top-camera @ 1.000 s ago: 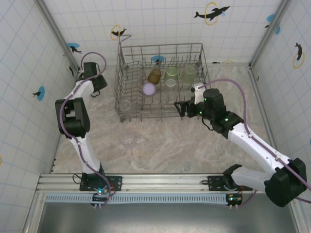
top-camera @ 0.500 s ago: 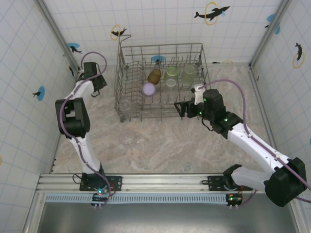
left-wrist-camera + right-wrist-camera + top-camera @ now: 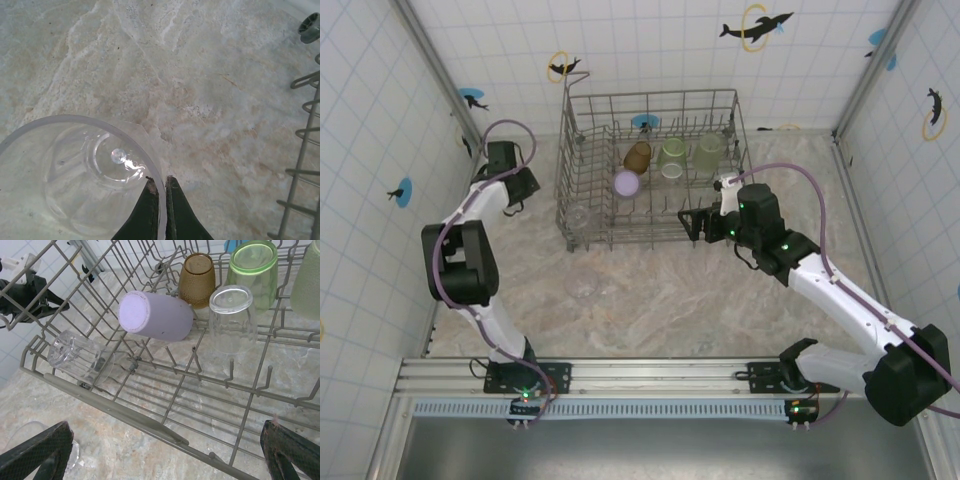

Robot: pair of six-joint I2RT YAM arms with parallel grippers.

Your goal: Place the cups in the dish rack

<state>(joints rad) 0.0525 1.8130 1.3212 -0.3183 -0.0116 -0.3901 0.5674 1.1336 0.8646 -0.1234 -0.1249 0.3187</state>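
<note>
My left gripper (image 3: 160, 181) is shut on the rim of a clear cup (image 3: 85, 175), one finger inside and one outside, above the marble tabletop just left of the dish rack (image 3: 650, 96). In the top view the left gripper (image 3: 525, 188) sits beside the rack's left wall. Inside the rack are an amber cup (image 3: 197, 280), a lilac cup (image 3: 157, 315) on its side, an upturned clear cup (image 3: 232, 317), two green cups (image 3: 252, 270) (image 3: 307, 285) and a clear cup (image 3: 75, 357) lying down. My right gripper (image 3: 688, 222) is open at the rack's front rail (image 3: 125, 410), holding nothing.
Another clear cup (image 3: 585, 283) stands on the table in front of the rack's left corner. Tiled walls close in the table on the left, back and right. The rack's wire side (image 3: 305, 150) is close on the right of my left gripper.
My left gripper has shut on the clear cup's rim, and the left arm's elbow has swung outward to the left. The right arm has barely moved.
</note>
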